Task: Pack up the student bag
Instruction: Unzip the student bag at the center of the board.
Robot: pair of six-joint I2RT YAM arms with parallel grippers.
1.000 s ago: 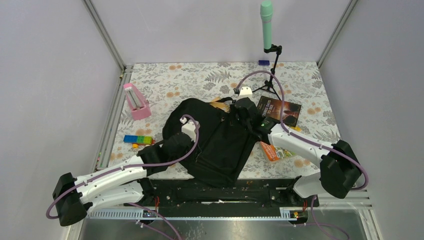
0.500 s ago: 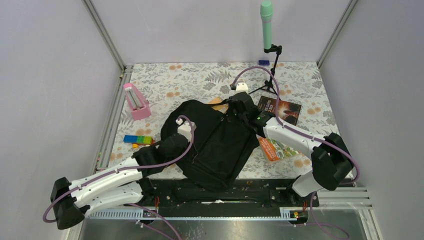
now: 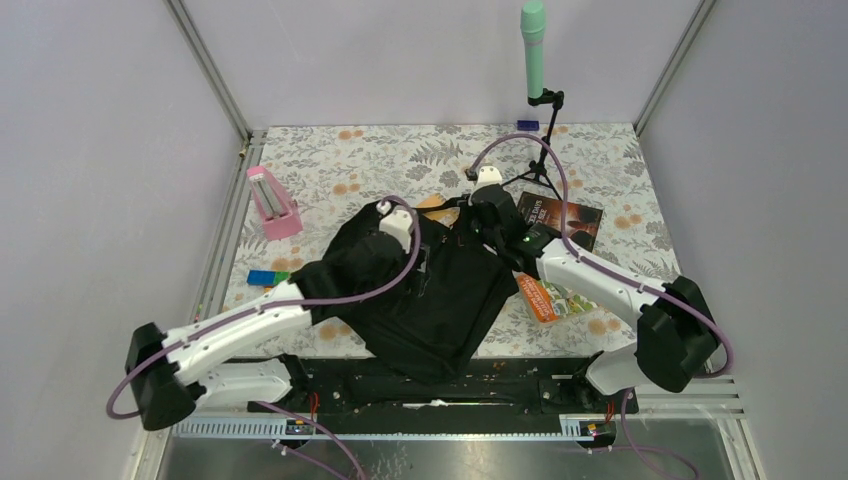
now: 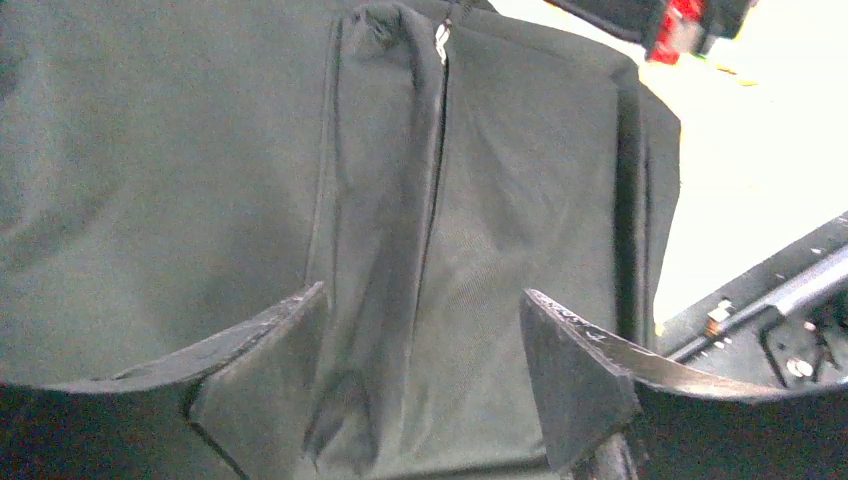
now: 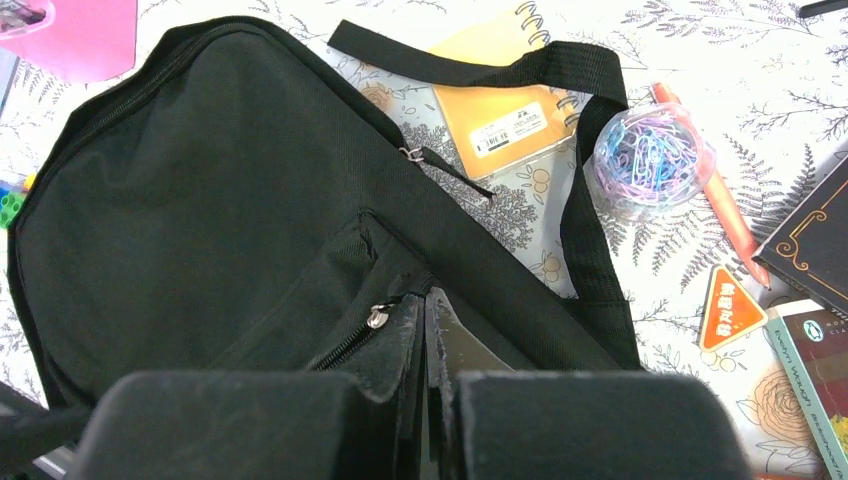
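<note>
The student bag [image 3: 440, 300] lies flat mid-table, black, front pocket up; it also fills the left wrist view [image 4: 200, 150]. My left gripper [image 3: 418, 262] hovers over its middle. In the left wrist view the left gripper [image 4: 423, 292] is open, a zip seam of the fabric running between its fingers [image 4: 575, 370] with nothing gripped. My right gripper [image 3: 487, 232] is at the bag's far right corner. There the right gripper [image 5: 428, 296] is shut on the student bag [image 5: 200, 200], its tips pinching fabric at the end of the front pocket zip beside the metal pull [image 5: 377, 317].
Beyond the bag lie a yellow spiral notebook [image 5: 500, 100], a tub of paper clips [image 5: 650, 160], an orange pen [image 5: 722, 215] and a black book [image 3: 565, 220]. An orange booklet [image 3: 545, 298] sits right of the bag. A pink holder [image 3: 272, 203] and coloured blocks [image 3: 268, 278] are left.
My left gripper has let go, opened, and risen a little over the bag's middle. The right gripper stays shut at the bag's far corner, barely shifted.
</note>
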